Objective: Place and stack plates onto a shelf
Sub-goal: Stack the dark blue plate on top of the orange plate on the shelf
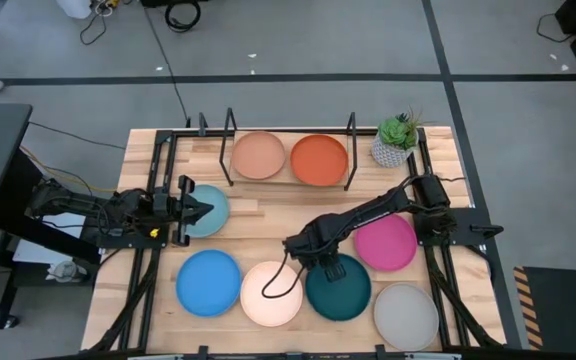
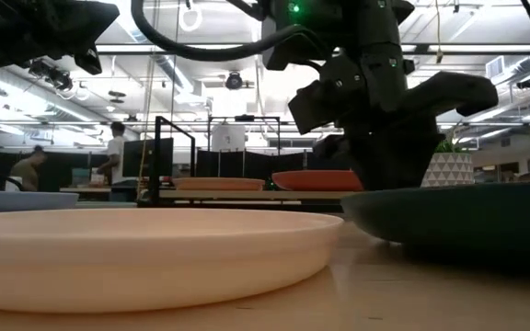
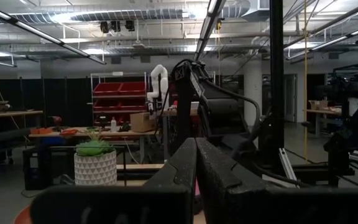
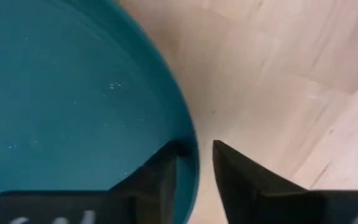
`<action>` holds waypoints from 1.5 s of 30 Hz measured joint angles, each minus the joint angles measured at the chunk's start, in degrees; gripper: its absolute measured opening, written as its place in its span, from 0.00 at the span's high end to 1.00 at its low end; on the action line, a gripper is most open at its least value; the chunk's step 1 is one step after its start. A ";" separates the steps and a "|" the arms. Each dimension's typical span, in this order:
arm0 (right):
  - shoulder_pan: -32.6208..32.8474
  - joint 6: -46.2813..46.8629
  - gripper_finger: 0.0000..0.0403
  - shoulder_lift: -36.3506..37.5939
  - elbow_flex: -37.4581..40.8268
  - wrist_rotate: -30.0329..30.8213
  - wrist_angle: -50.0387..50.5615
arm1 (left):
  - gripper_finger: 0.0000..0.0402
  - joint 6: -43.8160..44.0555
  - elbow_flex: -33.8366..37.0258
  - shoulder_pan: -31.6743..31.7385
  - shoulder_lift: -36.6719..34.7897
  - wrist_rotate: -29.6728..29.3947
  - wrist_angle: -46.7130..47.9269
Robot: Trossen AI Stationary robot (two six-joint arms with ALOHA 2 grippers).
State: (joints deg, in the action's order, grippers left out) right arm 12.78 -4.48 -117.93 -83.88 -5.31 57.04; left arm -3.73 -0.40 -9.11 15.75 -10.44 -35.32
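Note:
The shelf (image 1: 290, 150) stands at the table's far edge with the peach plate (image 1: 258, 156) and the orange plate (image 1: 319, 160) side by side on its board. The light blue (image 1: 211, 211), bright blue (image 1: 208, 282), cream (image 1: 271, 294), dark teal (image 1: 340, 288), magenta (image 1: 388, 243) and grey (image 1: 405, 316) plates lie flat on the table. My right gripper (image 4: 196, 163) points down at the dark teal plate's far rim, slightly open, one finger inside and one outside. My left gripper (image 1: 194, 210) is shut and empty over the light blue plate's left edge. My right gripper's fingers stand on either side of the dark teal plate's far rim (image 4: 190, 149), coming from above. A strip of table shows between the rim and the outer finger (image 4: 232, 171). Whether the inner finger (image 4: 165, 169) touches the plate, I cannot tell. The plate lies flat on the table.
A small potted green plant (image 1: 396, 140) stands at the shelf's right end. The shelf's black wire uprights (image 1: 231, 140) rise at both ends. The cream plate (image 2: 145, 248) and grey plate lie close beside the dark teal one. People show in the room beyond the table.

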 joint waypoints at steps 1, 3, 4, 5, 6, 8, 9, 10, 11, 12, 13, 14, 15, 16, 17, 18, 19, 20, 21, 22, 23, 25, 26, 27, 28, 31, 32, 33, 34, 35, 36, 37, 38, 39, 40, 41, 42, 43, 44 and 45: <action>-0.02 0.01 0.79 0.00 0.00 0.12 0.00 | 0.96 0.00 0.02 -0.01 0.00 0.00 0.01; -0.04 0.01 0.85 0.00 0.00 0.26 0.07 | 0.96 0.00 0.00 -0.01 0.00 -0.01 0.03; -0.07 -0.09 0.89 0.07 -0.05 0.25 0.19 | 0.96 0.00 0.02 -0.01 0.00 -0.01 0.05; -0.23 -0.54 0.92 0.15 -0.14 0.11 0.40 | 0.96 -0.01 0.00 -0.01 0.00 -0.01 0.04; -0.49 -1.36 0.95 0.17 -0.22 -0.60 0.96 | 0.96 0.00 0.01 -0.01 0.00 -0.01 0.05; -1.09 -2.66 0.97 0.15 -0.97 -1.40 2.98 | 0.96 0.00 0.01 -0.01 0.00 -0.01 0.05; -1.49 -2.96 0.97 0.08 -1.55 -1.37 4.15 | 0.96 0.00 0.02 -0.01 0.00 0.01 0.05; -1.91 -3.06 0.96 0.02 -2.27 -1.37 5.38 | 0.96 0.00 0.02 -0.01 0.00 0.01 0.05; -2.39 -3.23 0.96 -0.04 -3.19 -1.32 6.53 | 0.96 0.00 0.00 0.00 0.00 -0.01 0.05; -2.87 -3.39 0.95 -0.04 -4.39 -1.10 7.79 | 0.96 0.00 0.02 -0.01 0.00 -0.01 0.05; -3.28 -3.84 0.95 -0.04 -5.75 -0.85 9.49 | 0.96 0.00 0.02 0.00 0.00 -0.01 0.05; -3.67 -4.49 0.95 -0.04 -7.10 -0.44 11.06 | 0.96 0.00 0.02 -0.01 0.00 0.01 0.08; -4.11 -5.35 0.96 -0.04 -8.63 0.05 12.69 | 0.96 -0.01 0.01 -0.01 0.00 -0.01 0.15; -4.58 -6.44 0.96 -0.04 -10.16 0.59 14.27 | 0.96 -0.09 0.00 0.00 0.00 0.00 0.16; -5.12 -7.72 0.96 -0.07 -11.71 0.70 15.79 | 0.96 -0.28 0.01 -0.01 0.00 -0.01 0.16; -5.78 -8.79 0.96 -0.07 -13.29 0.67 17.07 | 0.96 -0.37 0.01 -0.01 0.00 -0.01 0.17; -6.50 -9.66 0.96 -0.07 -14.95 0.78 18.24 | 0.96 -0.35 0.00 -0.01 0.00 -0.01 0.18; -7.38 -10.47 0.96 -0.07 -16.47 0.85 19.39 | 0.96 -0.26 0.00 -0.01 0.00 -0.01 0.18; -8.40 -11.10 0.96 -0.07 -17.87 0.84 20.44 | 0.96 -0.15 0.00 -0.01 0.00 -0.01 0.18; -9.61 -12.05 0.96 -0.07 -19.43 0.86 21.36 | 0.96 -0.05 0.00 -0.01 0.00 -0.01 0.18; -10.88 -13.24 0.95 -0.07 -20.84 1.10 21.86 | 0.96 -0.03 0.00 0.00 0.00 -0.01 0.20; -13.59 -15.91 0.95 -0.07 -23.70 1.89 22.47 | 0.96 -0.02 0.00 -0.01 0.00 -0.01 0.46; -15.01 -17.22 0.96 -0.07 -24.96 1.89 22.80 | 0.96 -0.02 0.02 0.00 0.00 -0.01 0.53; -16.61 -18.79 0.96 -0.07 -26.29 2.09 23.14 | 0.96 -0.02 0.00 -0.01 0.00 -0.01 0.51; -18.18 -20.38 0.96 -0.07 -27.63 2.19 23.40 | 0.96 -0.02 0.00 -0.01 -0.02 -0.01 0.49; -23.28 -24.78 0.95 -0.07 -31.66 2.28 24.30 | 0.96 -0.02 0.00 -0.01 0.00 -0.01 0.47; -25.10 -25.87 0.95 -0.07 -32.99 2.26 24.18 | 0.96 -0.02 0.00 -0.01 0.00 -0.01 0.49; -27.03 -26.51 0.95 -0.07 -34.23 2.28 23.97 | 0.96 -0.02 0.02 -0.01 -0.01 0.00 0.49; -29.06 -26.81 0.95 -0.07 -35.30 2.30 23.68 | 0.96 -0.02 0.00 -0.01 -0.01 -0.01 0.47; -31.04 -26.82 0.95 -0.07 -36.17 2.30 23.05 | 0.96 -0.02 0.01 0.00 0.00 -0.01 0.47; -33.05 -26.60 0.95 -0.03 -36.71 2.30 21.99 | 0.96 -0.02 0.01 0.00 0.00 0.00 0.49; -35.02 -26.01 0.96 -0.04 -37.14 2.30 20.97 | 0.96 -0.02 0.00 -0.01 0.00 -0.01 0.49; -36.90 -25.31 0.96 -0.03 -37.40 2.32 20.28 | 0.96 -0.06 0.02 0.00 0.00 -0.01 0.47; -38.81 -24.46 0.96 -0.04 -37.61 2.32 19.84 | 0.96 -0.35 0.00 0.01 0.00 -0.01 0.47; -40.63 -23.60 0.96 -0.04 -37.71 2.32 19.11 | 0.96 -0.89 0.00 0.01 0.00 -0.01 0.49; -42.36 -22.82 0.96 -0.04 -37.75 2.43 18.10 | 0.96 -1.31 0.02 -0.01 0.00 0.00 0.47; -43.97 -22.17 0.96 -0.04 -37.75 2.76 17.35 | 0.96 -1.50 0.02 -0.01 0.00 -0.01 0.47; -45.61 -21.59 0.96 -0.04 -37.75 2.98 17.11 | 0.96 -1.49 0.01 -0.01 0.00 -0.01 0.47; -47.16 -20.84 0.96 -0.04 -37.75 3.12 17.10 | 0.96 -1.51 0.01 0.00 0.00 -0.01 0.47; -48.58 -19.89 0.96 -0.04 -37.75 3.13 16.73 | 0.96 -1.51 0.00 -0.01 -0.01 0.00 0.45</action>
State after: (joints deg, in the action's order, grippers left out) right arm -35.81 -24.36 -117.97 -121.62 -2.17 73.76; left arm -5.23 -0.40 -9.12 15.74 -10.45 -34.87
